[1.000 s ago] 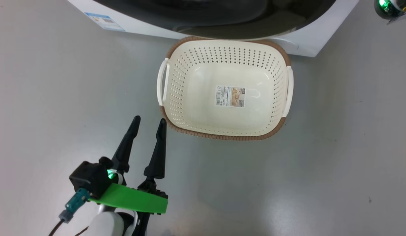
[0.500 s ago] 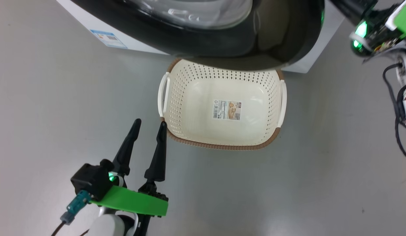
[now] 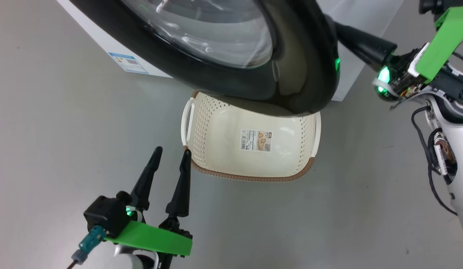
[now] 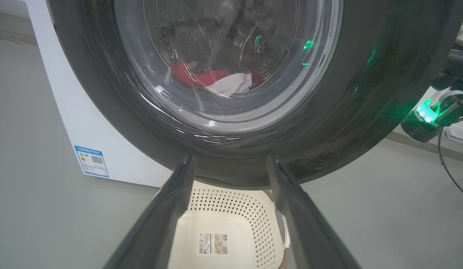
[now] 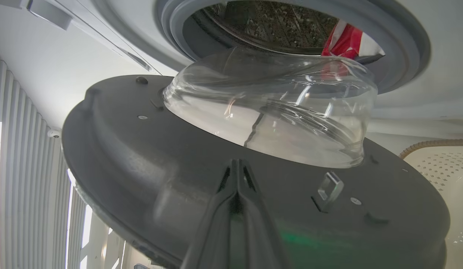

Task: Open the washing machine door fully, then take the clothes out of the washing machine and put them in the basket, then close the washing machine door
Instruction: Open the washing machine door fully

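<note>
The washing machine door (image 3: 291, 74), black-rimmed with a glass bowl, stands partly swung out from the white washing machine (image 4: 67, 112) and overhangs the far part of the basket (image 3: 216, 157). The cream basket is empty on the floor. My right gripper (image 5: 237, 164) is shut, its tips against the door's dark inner face (image 5: 141, 157), behind the door's right edge (image 3: 341, 30). Red and white clothes (image 5: 343, 39) lie in the steel drum and show through the glass (image 4: 216, 78). My left gripper (image 3: 171, 150) is open and empty, just left of the basket's near corner.
Grey floor lies all around. A blue label (image 3: 128, 62) marks the machine's lower front. The right arm's cables (image 3: 433, 157) hang at the right edge. The door's latch hook (image 5: 328, 188) juts from its inner face near my right fingertips.
The head view has shifted, so the basket sits lower in it. The door has swung further out over the basket. My right gripper has come into view at the door's right edge.
</note>
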### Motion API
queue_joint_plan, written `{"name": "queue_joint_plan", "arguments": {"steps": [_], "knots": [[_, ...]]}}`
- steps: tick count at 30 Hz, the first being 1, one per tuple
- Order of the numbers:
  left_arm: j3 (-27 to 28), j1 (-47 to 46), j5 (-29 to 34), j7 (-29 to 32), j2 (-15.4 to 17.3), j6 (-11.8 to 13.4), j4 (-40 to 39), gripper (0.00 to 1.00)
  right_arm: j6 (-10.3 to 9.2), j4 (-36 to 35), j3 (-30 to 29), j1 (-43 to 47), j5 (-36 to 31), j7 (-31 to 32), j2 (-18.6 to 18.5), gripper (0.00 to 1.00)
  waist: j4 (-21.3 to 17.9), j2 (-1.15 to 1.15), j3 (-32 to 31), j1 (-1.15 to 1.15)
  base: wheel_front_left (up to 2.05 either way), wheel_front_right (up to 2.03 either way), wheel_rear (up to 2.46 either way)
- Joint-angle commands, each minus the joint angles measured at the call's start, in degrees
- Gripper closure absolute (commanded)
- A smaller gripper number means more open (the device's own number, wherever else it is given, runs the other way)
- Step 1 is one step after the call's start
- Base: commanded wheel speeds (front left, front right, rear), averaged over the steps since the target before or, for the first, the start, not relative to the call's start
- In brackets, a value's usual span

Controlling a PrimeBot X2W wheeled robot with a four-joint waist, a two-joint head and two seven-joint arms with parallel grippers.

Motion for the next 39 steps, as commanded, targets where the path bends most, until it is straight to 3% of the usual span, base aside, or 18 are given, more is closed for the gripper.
{"name": "queue_joint_plan", "arguments": {"steps": [1,12,24,25,27,30,33,39], "knots": [[1.6,1.2,0.1,-0.7,0.8,0.3,-1.3,0.0,0.39,-2.3,0.7,1.8,-0.9,1.2,1.7,1.0,-0.2,0.0,-0.5,0.0,0.0,0.0,0.0],[1.5,2.0,0.5,-0.7,0.8,0.4,-1.3,0.0,0.39,-4.2,0.5,4.8,-1.6,3.3,3.3,1.0,-0.5,0.0,-1.6,0.0,0.0,0.0,0.0],[1.5,2.1,0.4,-0.7,0.8,-0.3,-1.4,0.0,0.39,-3.1,-2.0,4.7,-5.3,-1.0,4.0,1.0,-0.5,0.0,-2.3,0.0,0.0,0.0,0.0],[1.6,2.1,0.5,-0.7,0.8,-0.5,-1.4,0.0,0.39,-3.1,-2.3,4.9,-5.4,-1.3,4.0,0.94,-0.6,0.0,-2.5,0.0,0.0,0.0,0.0],[1.9,2.3,0.7,-0.7,0.8,-0.6,-1.3,0.0,0.39,-3.1,-3.0,5.5,-5.6,-2.0,4.1,0.73,-0.8,0.0,-2.8,0.0,0.0,0.0,0.0],[2.4,2.6,1.1,-0.7,0.8,-0.8,-1.1,0.0,0.39,-3.1,-4.1,6.5,-5.3,-2.7,4.3,0.53,-1.3,0.0,-3.3,0.0,0.0,0.0,0.0],[3.1,3.0,1.4,-0.7,0.8,-0.9,-1.1,0.0,0.39,-3.5,-4.9,8.1,-5.3,-3.0,4.5,0.0,-2.1,0.0,-3.9,0.0,0.0,0.0,0.0],[4.2,4.1,2.0,-0.7,0.8,-1.2,-0.7,0.0,0.39,-3.8,-5.6,12.5,-5.9,-3.5,4.8,0.0,-3.5,0.0,-5.2,0.0,0.0,0.0,0.0]]}}
